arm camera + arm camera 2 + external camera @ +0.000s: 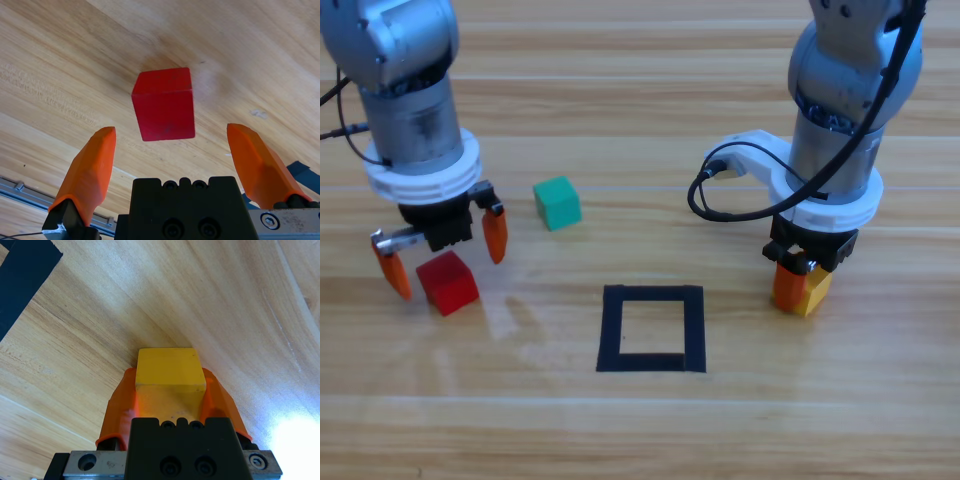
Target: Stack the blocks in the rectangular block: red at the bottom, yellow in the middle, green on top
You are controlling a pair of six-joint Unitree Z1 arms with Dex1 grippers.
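The red cube (447, 282) (164, 104) rests on the table at the left, just ahead of my left gripper (440, 255) (172, 150), whose orange jaws stand open on either side of it without touching. My right gripper (798, 288) (170, 405) is shut on the yellow cube (812, 292) (170, 377) at the right, low over the table. The teal-green cube (558, 202) sits free behind the black tape rectangle (652, 328), which holds nothing inside it. A corner of the tape (22, 277) shows in the right wrist view.
Bare wooden table lies all around the tape outline. A black cable (720, 190) loops off the right arm's wrist above the table.
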